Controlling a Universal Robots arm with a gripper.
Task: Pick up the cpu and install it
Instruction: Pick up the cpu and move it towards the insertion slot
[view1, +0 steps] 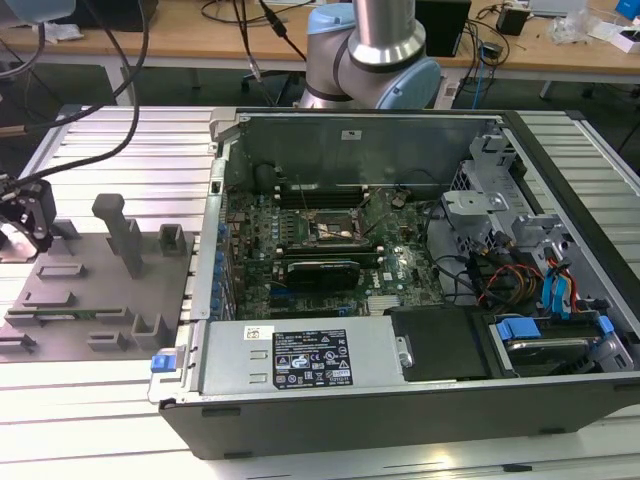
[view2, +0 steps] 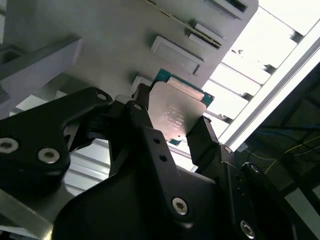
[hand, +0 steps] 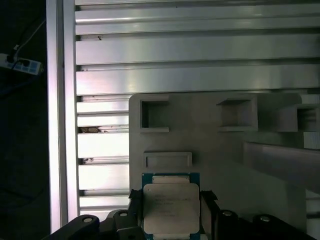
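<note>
Underside of cpu (hand: 171, 207) hidden, claw-side edge cut off; claw (hand: 171, 200) pinches its two sides. Ahead of claw: fixture plate (hand: 210, 145) with low blocks (hand: 167, 160), then open table slats (hand: 200, 50).

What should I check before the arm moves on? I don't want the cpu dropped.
1. cpu sits between the fingers: ok.
2. Fingers touch two opposite edges, in both wrist views: ok.
3. cpu level in the grip: cannot tell.
4. cpu clear of the plate: ok.
5. Case open, board exposed: ok.
6. Socket open and empty: cannot tell.
</note>
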